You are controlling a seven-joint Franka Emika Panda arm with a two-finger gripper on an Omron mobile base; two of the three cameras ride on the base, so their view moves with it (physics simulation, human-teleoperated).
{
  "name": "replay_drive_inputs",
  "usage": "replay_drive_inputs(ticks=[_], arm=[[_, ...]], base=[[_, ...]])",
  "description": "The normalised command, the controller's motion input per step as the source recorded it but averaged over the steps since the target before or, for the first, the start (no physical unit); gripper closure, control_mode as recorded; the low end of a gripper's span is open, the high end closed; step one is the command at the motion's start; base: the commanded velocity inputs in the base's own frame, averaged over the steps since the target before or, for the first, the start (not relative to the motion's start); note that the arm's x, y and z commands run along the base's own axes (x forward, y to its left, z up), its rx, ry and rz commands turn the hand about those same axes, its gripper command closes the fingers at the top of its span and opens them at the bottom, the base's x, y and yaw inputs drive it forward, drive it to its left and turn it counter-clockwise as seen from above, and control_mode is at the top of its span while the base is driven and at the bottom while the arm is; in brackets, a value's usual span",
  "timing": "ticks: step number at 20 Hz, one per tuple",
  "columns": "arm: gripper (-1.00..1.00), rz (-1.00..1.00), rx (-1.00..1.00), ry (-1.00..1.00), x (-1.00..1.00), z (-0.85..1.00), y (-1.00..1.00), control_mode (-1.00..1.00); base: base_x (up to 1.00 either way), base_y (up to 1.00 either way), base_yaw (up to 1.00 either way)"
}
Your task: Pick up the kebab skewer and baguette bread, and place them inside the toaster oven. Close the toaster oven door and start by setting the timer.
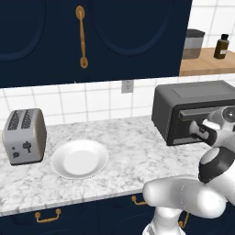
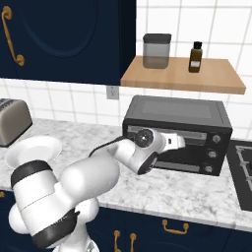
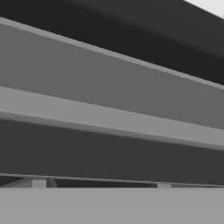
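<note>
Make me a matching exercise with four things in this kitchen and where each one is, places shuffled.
Things:
1. white plate
2. silver toaster
3. brown bottle
4. toaster oven

Places:
A. on the wooden shelf
B. on the counter, under the shelf
C. far left of the counter
D. on the counter between the toaster and the oven

Pairs: 1-D, 2-C, 3-A, 4-B
</note>
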Motion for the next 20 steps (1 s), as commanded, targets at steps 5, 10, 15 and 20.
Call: replay_drive_inputs(ticks=[5, 10, 15, 20], arm=[[-1.00, -0.02, -0.11, 0.00, 0.16, 0.12, -0.04, -1.00], [-1.00, 0.00, 0.00, 0.00, -0.97, 0.39, -0.18, -1.00], [-1.00, 0.00, 0.02, 0.18, -0.54, 0.93, -0.22, -1.00], [-1.00, 0.00, 0.11, 0.39, -0.33, 0.92, -0.54, -1.00]], base=[[0.00, 0.00, 0.00], [0.00, 0.00, 0.00], [0.00, 0.00, 0.00], [0.00, 0.00, 0.00]])
